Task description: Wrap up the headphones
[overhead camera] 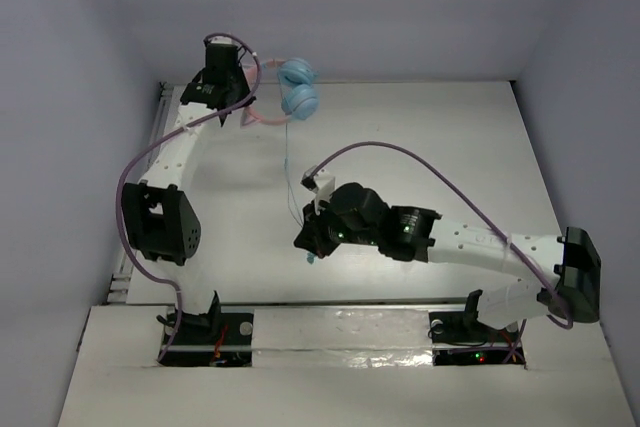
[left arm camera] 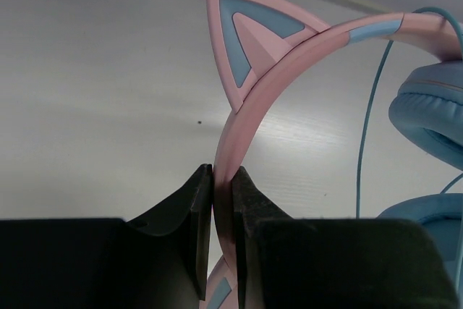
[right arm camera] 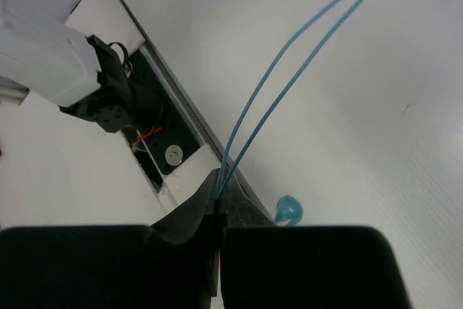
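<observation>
With left gripper clamped on the pink cat-eared headband of the light-blue over-ear headphones at the white table's far left, and right gripper pinched shut on the doubled thin blue cable, wind it taut but gently.

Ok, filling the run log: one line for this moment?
left end effector shut on headband | right end effector shut on doubled cable
</observation>
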`<control>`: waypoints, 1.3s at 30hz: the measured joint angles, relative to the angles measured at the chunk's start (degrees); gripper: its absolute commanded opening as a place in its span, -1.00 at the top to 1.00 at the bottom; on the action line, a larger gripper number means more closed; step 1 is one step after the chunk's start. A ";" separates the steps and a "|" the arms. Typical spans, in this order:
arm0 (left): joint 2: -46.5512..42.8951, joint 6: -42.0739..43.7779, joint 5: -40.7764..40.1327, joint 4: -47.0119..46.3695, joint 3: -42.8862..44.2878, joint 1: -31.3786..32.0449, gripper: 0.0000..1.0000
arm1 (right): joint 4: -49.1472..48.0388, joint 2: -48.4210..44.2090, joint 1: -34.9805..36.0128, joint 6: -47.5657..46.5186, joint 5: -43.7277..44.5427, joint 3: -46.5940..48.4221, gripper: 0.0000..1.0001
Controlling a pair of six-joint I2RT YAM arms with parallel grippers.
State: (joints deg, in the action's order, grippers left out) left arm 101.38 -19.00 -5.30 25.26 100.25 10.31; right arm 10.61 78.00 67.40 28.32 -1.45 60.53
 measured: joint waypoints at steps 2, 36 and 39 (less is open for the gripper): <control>-0.04 0.61 -2.10 -0.87 -3.15 1.55 1.00 | 4.92 -0.02 0.50 -1.60 1.81 5.01 1.00; -15.13 5.38 1.75 -5.03 -38.45 19.63 1.00 | 15.17 2.82 -13.49 -25.83 29.46 23.91 1.00; -15.28 5.84 3.02 -5.40 -38.88 20.90 1.00 | 12.92 3.58 -16.17 -26.64 29.46 23.91 1.00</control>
State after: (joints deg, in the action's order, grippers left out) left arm 86.11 -13.17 -2.28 19.86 61.36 31.20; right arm 23.53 81.58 51.22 1.67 28.01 84.44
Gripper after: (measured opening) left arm 0.099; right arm 0.014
